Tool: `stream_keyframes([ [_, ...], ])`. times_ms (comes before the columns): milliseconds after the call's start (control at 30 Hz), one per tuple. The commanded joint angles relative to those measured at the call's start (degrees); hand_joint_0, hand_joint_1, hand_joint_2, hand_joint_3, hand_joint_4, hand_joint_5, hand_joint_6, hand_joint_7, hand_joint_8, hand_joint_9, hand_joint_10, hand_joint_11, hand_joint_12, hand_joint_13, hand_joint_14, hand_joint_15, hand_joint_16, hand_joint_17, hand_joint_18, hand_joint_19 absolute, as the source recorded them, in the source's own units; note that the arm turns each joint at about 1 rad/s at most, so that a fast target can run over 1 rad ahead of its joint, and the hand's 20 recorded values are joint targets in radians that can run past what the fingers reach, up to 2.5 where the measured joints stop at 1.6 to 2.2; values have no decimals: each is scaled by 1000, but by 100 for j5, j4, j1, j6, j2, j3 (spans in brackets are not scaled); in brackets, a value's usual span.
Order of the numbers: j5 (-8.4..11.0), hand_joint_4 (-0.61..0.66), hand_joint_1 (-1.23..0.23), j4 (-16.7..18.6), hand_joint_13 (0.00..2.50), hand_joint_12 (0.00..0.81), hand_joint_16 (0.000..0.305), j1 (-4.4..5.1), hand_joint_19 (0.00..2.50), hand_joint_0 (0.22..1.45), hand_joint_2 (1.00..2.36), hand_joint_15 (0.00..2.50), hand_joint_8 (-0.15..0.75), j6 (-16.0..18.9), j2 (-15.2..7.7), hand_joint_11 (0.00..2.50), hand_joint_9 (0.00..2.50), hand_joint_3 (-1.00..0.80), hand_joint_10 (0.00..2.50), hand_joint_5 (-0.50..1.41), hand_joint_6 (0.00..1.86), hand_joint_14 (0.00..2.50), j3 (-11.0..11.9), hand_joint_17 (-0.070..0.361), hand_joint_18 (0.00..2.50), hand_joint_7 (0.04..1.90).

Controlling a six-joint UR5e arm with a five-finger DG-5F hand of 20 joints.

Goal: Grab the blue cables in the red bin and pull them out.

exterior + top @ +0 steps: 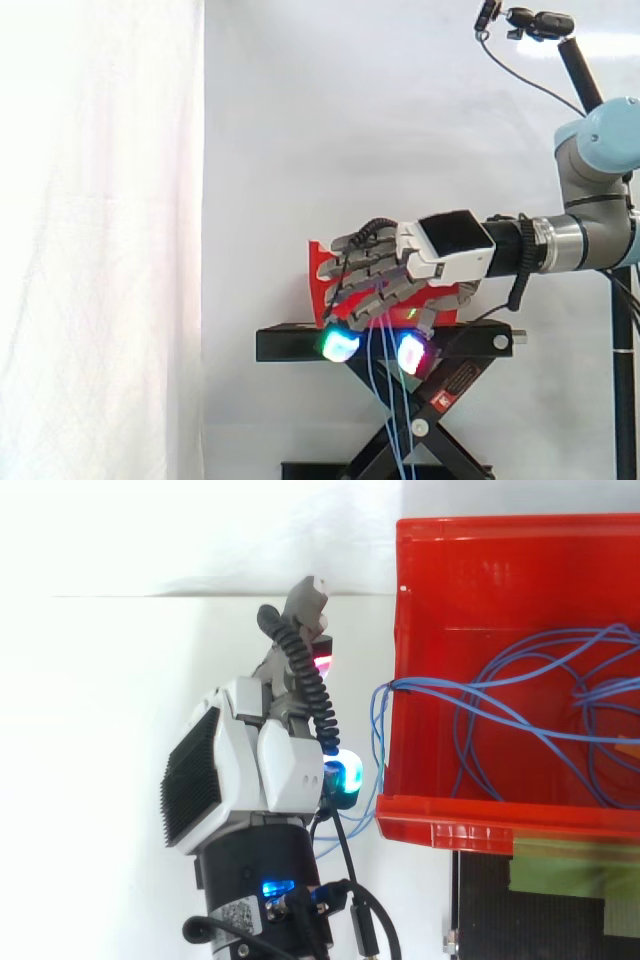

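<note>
- There was one robot hand point(385, 272), and its arm came in from the right in the side view.
- The hand's fingers were bent down and closed around the blue cables point(390, 400), so it was holding them.
- Two fingertips point(340, 346) glowed in the side view: one blue-green on the left and one white and pink on the right.
- In the side view, about three thin blue strands hung straight down from the hand, between the two glowing tips.
- There was one red bin point(500, 570). In the top view it was on the right, and the hand point(270, 750) was just to the left of it, outside it.
- Many loops of the blue cables point(379, 730) lay inside the bin. I could not count them.
- A few strands went over the bin's left wall and down to the hand.
- The bin sat on one black stand point(290, 343) with crossed legs under it.
- One white curtain point(100, 200) hung on the left in the side view.
</note>
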Motion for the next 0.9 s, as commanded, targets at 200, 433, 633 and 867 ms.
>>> stream_keyframes([
  [200, -71, -61, -1041, 244, 377, 316, 43, -36, 200, 788, 1000, 182, 196, 0, 4, 295, 512, -1000, 10, 552, 10, 7, -126, 97, 234, 576],
  [433, -114, -52, -1034, 235, 376, 315, 43, -54, 193, 793, 1000, 182, 194, -35, 4, 289, 515, -1000, 10, 554, 11, 7, -135, 96, 238, 557],
  [633, -141, -45, -1028, 42, 379, 315, 42, -62, 195, 792, 1000, 179, 195, -88, 4, 290, 519, -1000, 10, 552, 12, 7, -135, 95, 238, 555],
  [867, -123, -47, -1023, -336, 381, 315, 42, -71, 196, 792, 1000, 180, 199, -62, 4, 296, 526, -1000, 10, 553, 11, 7, 138, 95, 240, 553],
])
